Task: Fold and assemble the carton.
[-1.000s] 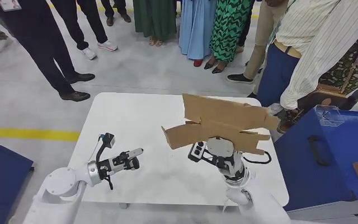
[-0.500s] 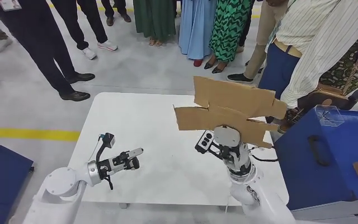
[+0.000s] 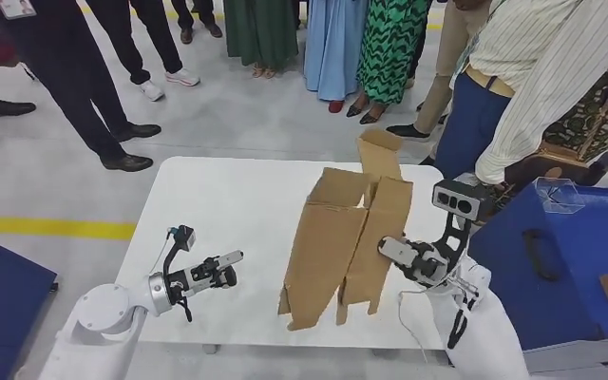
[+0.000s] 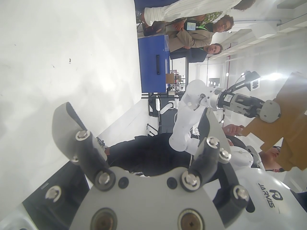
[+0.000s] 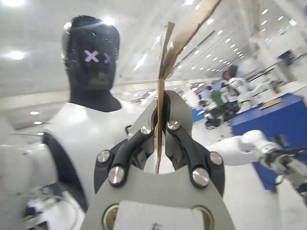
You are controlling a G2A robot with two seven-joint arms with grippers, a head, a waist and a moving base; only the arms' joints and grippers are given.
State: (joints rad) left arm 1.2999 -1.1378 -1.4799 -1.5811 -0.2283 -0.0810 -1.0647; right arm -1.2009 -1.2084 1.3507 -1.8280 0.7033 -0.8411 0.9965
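Carton [image 3: 337,237]: flat blank, held over desk [image 3: 218,209] right half, far-to-near edge.
R fingers [image 5: 178,113]: clamped on carton rim.
L fingers [image 4: 67,120]: apart, empty, nr near-left corner.
Change: carton swung crosswise to lengthwise; unfolded, prob. lining up 1st fold.

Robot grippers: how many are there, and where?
2. The left gripper hangs open above the table on the robot's left; the right gripper is shut on the carton, at its edge.

Left gripper [image 4: 133,114] close up, its two dark fingers [image 4: 72,125] spread wide apart, white bench [image 4: 60,37] beyond them, blue cabinet [image 4: 153,65] just past the bench edge, right gripper [image 4: 266,112] farther off, clamped on the edge of the brown carton [image 4: 290,106]
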